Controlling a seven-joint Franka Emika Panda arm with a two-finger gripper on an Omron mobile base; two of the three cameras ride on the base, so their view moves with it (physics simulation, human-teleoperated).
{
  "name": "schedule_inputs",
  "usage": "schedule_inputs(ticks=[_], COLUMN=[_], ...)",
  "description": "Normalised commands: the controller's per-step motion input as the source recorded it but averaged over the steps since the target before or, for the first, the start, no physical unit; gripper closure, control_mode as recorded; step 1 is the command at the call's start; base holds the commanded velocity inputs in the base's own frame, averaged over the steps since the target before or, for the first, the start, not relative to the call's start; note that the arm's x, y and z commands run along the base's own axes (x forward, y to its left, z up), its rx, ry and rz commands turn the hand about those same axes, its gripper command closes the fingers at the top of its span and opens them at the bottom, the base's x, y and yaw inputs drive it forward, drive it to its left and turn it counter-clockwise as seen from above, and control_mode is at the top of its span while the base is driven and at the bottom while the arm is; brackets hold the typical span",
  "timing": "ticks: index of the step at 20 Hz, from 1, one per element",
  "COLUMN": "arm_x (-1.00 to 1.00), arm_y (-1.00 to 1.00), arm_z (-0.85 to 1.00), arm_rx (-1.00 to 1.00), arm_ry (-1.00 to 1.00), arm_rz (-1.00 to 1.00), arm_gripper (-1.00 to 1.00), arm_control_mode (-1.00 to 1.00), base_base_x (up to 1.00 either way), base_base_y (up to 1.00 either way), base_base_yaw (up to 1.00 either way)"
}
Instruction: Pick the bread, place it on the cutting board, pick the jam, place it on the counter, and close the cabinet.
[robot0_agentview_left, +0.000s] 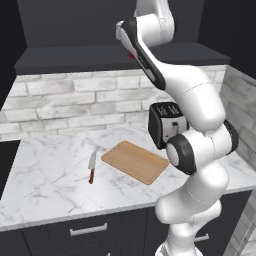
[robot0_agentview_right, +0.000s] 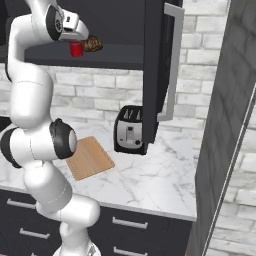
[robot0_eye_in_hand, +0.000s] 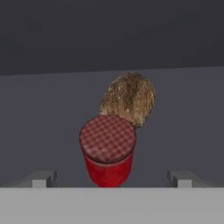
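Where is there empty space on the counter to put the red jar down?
Bare counter lies left of the knife, and right of the toaster. It is crowded around the cutting board, between knife and toaster.

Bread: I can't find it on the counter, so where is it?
The bread sits on the open cabinet's shelf, right behind the jam, ahead of the open gripper.

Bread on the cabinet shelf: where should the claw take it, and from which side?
Grip the bread across its rounded middle, coming over the top of the jam jar. The jar stands directly in front of it in the hand view, blocking a straight low approach. The open claw looks wide enough to span the lumpy loaf.
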Motion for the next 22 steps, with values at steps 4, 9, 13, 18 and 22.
schedule_inputs(ticks=[4, 9, 13, 18, 22], arm_x=[0.29, 0.29, 0.27, 0.19, 0.03], arm_y=[0.0, 0.0, 0.0, 0.0, 0.0], arm_z=[-0.09, -0.08, -0.06, -0.05, -0.06], arm_rx=[0.0, 0.0, 0.0, 0.0, 0.0], arm_ry=[0.0, 0.0, 0.0, 0.0, 0.03], arm_rz=[0.0, 0.0, 0.0, 0.0, 0.0], arm_gripper=[-1.0, -1.0, -1.0, -1.0, -1.0], arm_control_mode=[-1.0, -1.0, -1.0, -1.0, -1.0], base_base_x=[0.0, 0.0, 0.0, 0.0, 0.0], base_base_y=[0.0, 0.0, 0.0, 0.0, 0.0], base_base_yaw=[0.0, 0.0, 0.0, 0.0, 0.0])
